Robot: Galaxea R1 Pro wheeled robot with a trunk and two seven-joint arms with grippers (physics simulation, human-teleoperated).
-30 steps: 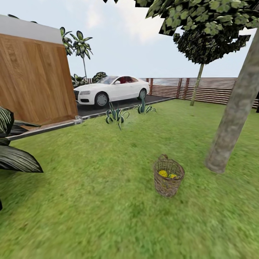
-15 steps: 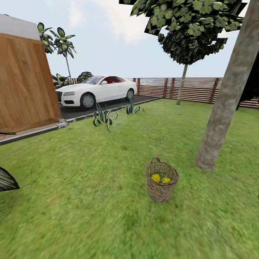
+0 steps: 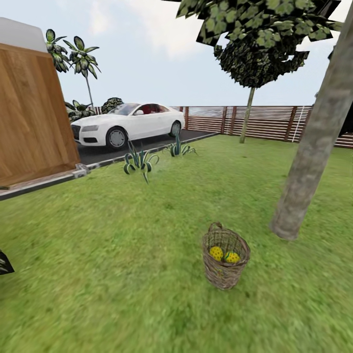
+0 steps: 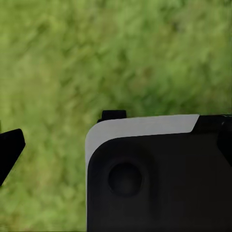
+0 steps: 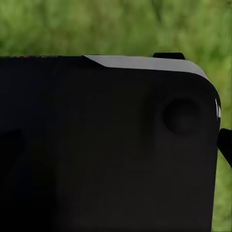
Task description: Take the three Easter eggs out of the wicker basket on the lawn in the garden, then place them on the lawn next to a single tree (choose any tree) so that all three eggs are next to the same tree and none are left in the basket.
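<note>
Mottled green grass lawn (image 3: 122, 274) is seen nearest. On it, approx. centre-right, a round brown woven wicker basket (image 3: 225, 256) is stood upright w/ two small yellow dark-dotted eggs (image 3: 223, 254) visible inside. Just beyond, to the right, a thick grey-brown tree trunk (image 3: 309, 157) is rooted, near the basket, not touching. Farther back: spiky plants (image 3: 139, 161), white car (image 3: 128, 123), brown slat fence (image 3: 264, 121). Left hand & right hand: opening can't be told; wrist views are blocked by dark housings over grass.

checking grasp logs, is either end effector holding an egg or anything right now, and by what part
Cannot be told from the wrist views. Two Easter eggs show inside the wicker basket on the lawn.
</note>
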